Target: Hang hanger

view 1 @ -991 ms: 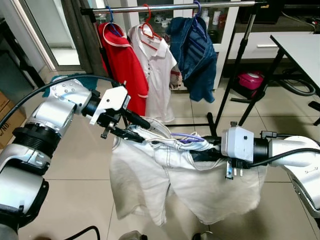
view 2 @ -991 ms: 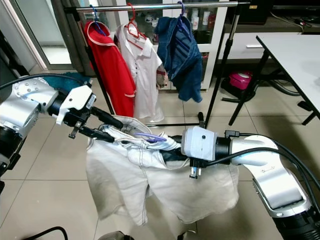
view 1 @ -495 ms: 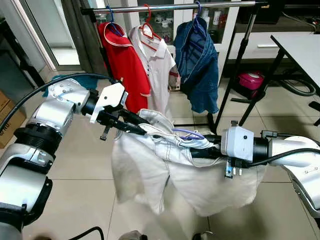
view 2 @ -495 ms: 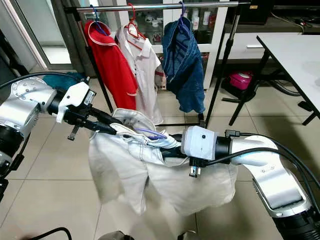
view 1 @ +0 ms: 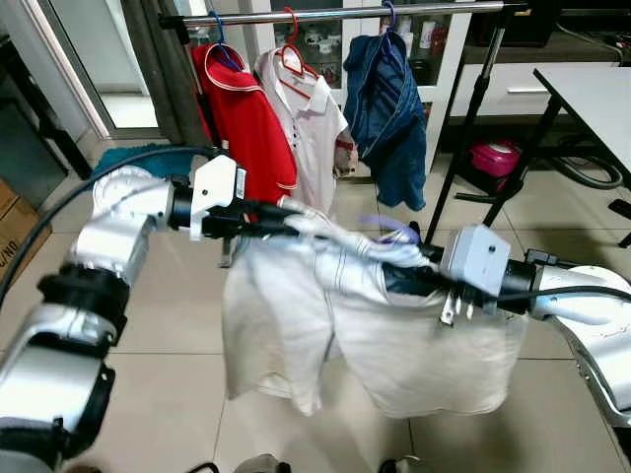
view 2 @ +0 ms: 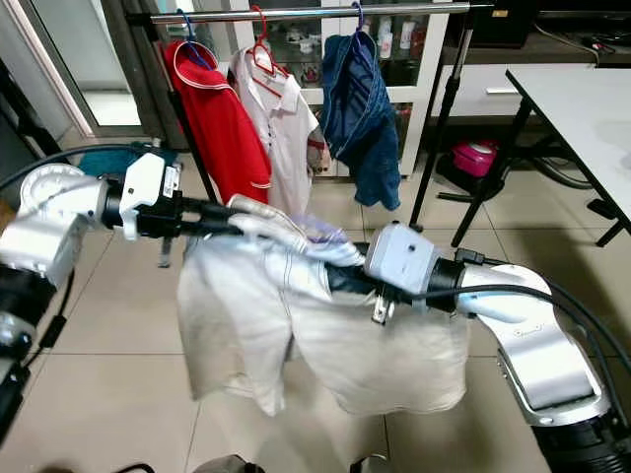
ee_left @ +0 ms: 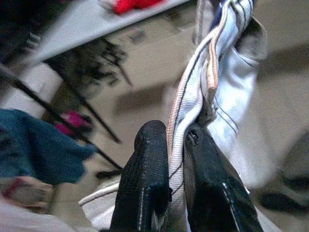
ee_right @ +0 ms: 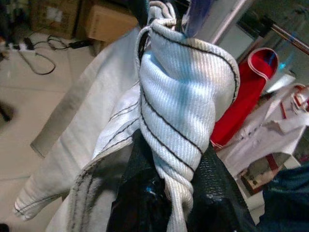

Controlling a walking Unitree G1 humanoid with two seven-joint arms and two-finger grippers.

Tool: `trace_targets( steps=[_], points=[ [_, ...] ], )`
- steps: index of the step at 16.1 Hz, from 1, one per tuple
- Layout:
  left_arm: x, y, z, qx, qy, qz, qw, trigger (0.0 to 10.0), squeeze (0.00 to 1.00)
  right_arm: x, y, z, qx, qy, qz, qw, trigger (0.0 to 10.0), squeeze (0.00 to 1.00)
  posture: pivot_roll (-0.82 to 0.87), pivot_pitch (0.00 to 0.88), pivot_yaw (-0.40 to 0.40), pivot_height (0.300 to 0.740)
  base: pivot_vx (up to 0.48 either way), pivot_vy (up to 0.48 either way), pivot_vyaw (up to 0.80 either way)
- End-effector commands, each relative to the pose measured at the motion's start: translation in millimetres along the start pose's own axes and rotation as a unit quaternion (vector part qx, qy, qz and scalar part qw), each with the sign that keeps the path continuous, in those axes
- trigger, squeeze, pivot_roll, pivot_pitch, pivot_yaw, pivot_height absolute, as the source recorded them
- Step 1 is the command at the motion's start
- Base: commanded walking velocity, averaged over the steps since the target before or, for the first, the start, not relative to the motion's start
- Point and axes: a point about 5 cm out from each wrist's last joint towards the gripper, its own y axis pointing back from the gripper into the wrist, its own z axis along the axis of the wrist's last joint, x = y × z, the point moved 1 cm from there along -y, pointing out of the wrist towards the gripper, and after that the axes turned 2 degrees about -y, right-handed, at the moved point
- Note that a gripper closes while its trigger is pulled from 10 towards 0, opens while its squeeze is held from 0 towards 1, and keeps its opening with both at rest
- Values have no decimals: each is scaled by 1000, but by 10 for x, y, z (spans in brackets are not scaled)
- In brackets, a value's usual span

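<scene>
Both arms raised level, left gripper (ee_left: 176, 145) and right gripper (ee_right: 169, 159) each pinching the white shorts (view 1: 394, 335) (waistband bunched).

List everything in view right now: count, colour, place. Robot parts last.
white shorts: 1, white with dark stitching, held up between both grippers above the floor
purple hanger: 1, pale purple, poking out of the white shorts' waistband
clothes rail: 1, silver bar on black stand, behind the arms
red polo: 1, red with white trim, on the rail, leftmost
white polo: 1, white, on a red hanger, middle of the rail
denim garment: 1, dark blue, on the rail, rightmost
pink container: 1, pink, on the floor behind the stand
table: 1, white top, far right
cardboard box: 1, brown, far left
left gripper: shut on the shorts' waistband edge
right gripper: shut on the bunched waistband
</scene>
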Motion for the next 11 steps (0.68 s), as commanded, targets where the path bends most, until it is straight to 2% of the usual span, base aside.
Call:
trace_targets(
  steps=[1,2,3,4,5,7,8,9,11],
  points=[
    [179,99,214,-25,-77,97,992,0,0,43,-23,-62,8,-32,-5,999,0,0,-110,42,89,740,0,0,0],
    [196,108,234,-8,-122,133,983,0,0,40,-41,-92,14,-52,-24,998,0,0,-110,42,89,740,0,0,0],
    [247,144,247,24,-166,177,970,0,0,53,-58,-98,19,-60,-32,997,0,0,-109,47,87,740,0,0,0],
    [280,182,245,63,-208,197,956,0,0,63,-65,-114,29,-62,-37,997,0,0,-107,51,83,740,0,0,0],
    [323,222,255,107,-256,214,937,0,0,72,-69,-133,43,-59,-41,996,0,0,-106,53,82,740,0,0,0],
    [474,326,364,163,-334,290,882,0,0,70,-95,-178,71,-76,-69,992,0,0,-108,57,84,740,0,0,0],
    [493,340,384,169,-348,303,871,0,0,74,-101,-181,74,-78,-72,992,0,0,-109,58,85,740,0,0,0],
    [515,357,423,169,-364,337,851,0,0,93,-118,-181,77,-86,-79,990,0,0,-109,58,86,740,0,0,0],
    [443,313,514,119,-386,411,817,0,0,99,-139,-198,90,-111,-118,983,0,0,-115,61,94,740,0,0,0]
  ],
)
